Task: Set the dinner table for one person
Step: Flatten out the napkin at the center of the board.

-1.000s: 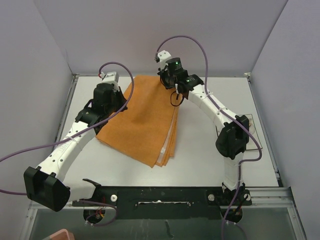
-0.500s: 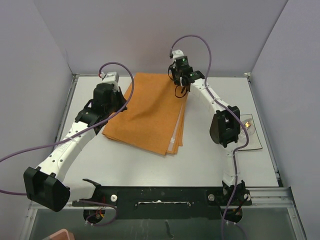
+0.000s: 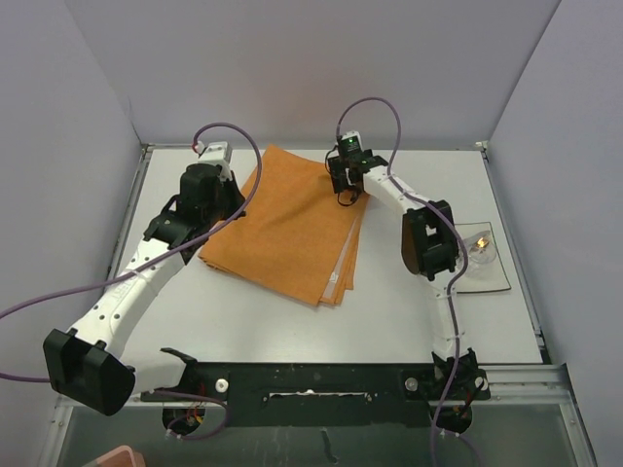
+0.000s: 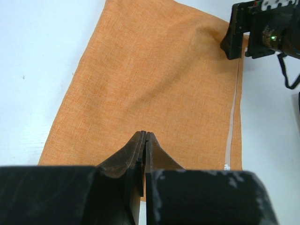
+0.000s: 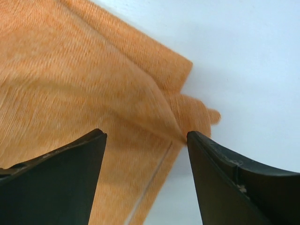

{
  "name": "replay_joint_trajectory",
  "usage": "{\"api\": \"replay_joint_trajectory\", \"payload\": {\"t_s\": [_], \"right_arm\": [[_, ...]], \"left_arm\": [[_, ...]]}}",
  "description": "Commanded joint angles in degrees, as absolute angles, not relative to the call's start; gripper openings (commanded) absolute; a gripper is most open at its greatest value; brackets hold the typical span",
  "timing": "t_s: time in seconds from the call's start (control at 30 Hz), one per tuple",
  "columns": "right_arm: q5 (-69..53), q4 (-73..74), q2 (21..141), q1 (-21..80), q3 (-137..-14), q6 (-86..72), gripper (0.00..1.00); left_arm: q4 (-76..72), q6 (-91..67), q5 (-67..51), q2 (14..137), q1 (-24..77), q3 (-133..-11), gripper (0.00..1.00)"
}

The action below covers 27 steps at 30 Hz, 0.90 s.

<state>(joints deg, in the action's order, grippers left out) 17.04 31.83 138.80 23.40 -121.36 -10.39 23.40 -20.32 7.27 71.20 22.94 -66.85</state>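
An orange folded cloth [image 3: 292, 229] lies flat on the dinner table [image 3: 389, 302], left of centre. My right gripper [image 3: 343, 183] hovers at the cloth's far right corner. In the right wrist view it [image 5: 145, 136] stands open, and the rumpled corner of the cloth [image 5: 187, 112] lies loose between the fingers. My left gripper [image 3: 212, 195] is at the cloth's left edge. In the left wrist view it [image 4: 146, 134] is shut, its tips over the cloth [image 4: 154, 79] near the near edge. No fold of cloth shows between them.
A small square plate [image 3: 494, 282] lies near the table's right edge with a small clear object [image 3: 479, 243] on it, close beside the right arm's elbow [image 3: 428, 238]. Grey walls close the table at the back and both sides.
My right gripper carried the cloth's far corner to the right and back, turning the cloth, then opened and let the corner go. The left gripper stayed shut in place.
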Motion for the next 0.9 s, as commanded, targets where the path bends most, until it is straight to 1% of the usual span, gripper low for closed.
{"api": "replay_joint_trajectory", "payload": {"t_s": [0.0, 0.07, 0.17, 0.23, 0.27, 0.3, 0.33, 0.37, 0.43, 0.53, 0.63, 0.67, 0.7, 0.73, 0.77, 0.8, 0.87], "right_arm": [[22.53, 22.03, 124.44, 24.64, -112.37, -8.6, 0.73], [22.66, 18.21, 118.26, 24.56, -107.73, -7.04, 0.76], [21.32, 15.19, 111.76, 25.04, -102.62, -5.45, 0.77], [19.0, 15.16, 108.15, 26.08, -100.24, -3.93, 0.72], [18.72, 15.47, 106.75, 26.79, -99.15, -3.3, 0.66], [18.04, 16.21, 105.27, 27.56, -98.14, -2.87, 0.4], [15.61, 17.03, 103.88, 27.85, -97.22, -2.26, 0.07], [14.07, 17.48, 102.49, 28.01, -95.92, -2.22, 0.0], [12.92, 16.86, 99.78, 28.2, -92.4, -3.14, 0.0], [12.35, 18.32, 97.59, 28.13, -90.9, -3.99, 0.0], [12.04, 19.69, 96.39, 28.11, -90.04, -4.61, 0.0], [11.38, 19.58, 96.09, 27.99, -89.41, -4.94, 0.0], [10.93, 19.67, 96.3, 27.92, -89.09, -5.19, 0.0], [10.53, 20.4, 97.08, 27.77, -89.34, -5.84, 0.0], [9.48, 21.59, 98.43, 27.33, -90.41, -6.76, 0.0], [8.26, 23.64, 100.55, 26.76, -92.09, -7.8, 0.0], [6.32, 27.8, 105.1, 25.88, -96.67, -9.31, 0.0]], "left_arm": [[21.95, -19.68, 7.26, 68.72, 23.2, -65.9, 0.0], [21.97, -19.64, 7.13, 68.79, 23.33, -65.68, 0.0], [21.28, -19.82, 7.08, 69.19, 23.42, -64.89, 0.0], [19.82, -20.56, 7.02, 69.93, 23.39, -63.14, 0.0], [19.31, -21.32, 6.94, 70.77, 23.38, -62.24, 0.0], [18.68, -22.03, 6.31, 71.7, 23.3, -61.23, 0.0], [18.39, -23.11, 6.11, 73.06, 23.29, -60.49, 0.0], [18.94, -25.83, 6.6, 74.73, 23.17, -60.13, 0.0], [21.09, -32.12, 6.48, 78.09, 22.23, -59.76, 0.0], [21.74, -43.48, 3.37, 82.33, 20.49, -57.51, 0.0], [16.75, -53.45, 1.08, 85.13, 20.13, -52.11, 0.0], [15.02, -56.04, 0.95, 85.73, 20.17, -50.88, 0.04], [13.79, -58.15, 0.96, 86.34, 20.36, -50.23, 0.14], [13.05, -59.16, 1.09, 87.29, 20.63, -50.41, 0.29], [13.73, -59.68, 1.56, 88.69, 20.72, -51.46, 0.41], [15.06, -59.72, 1.8, 90.2, 20.74, -53.23, 0.48], [19.16, -59.11, 2.54, 93.99, 21.0, -56.94, 0.56]]}}
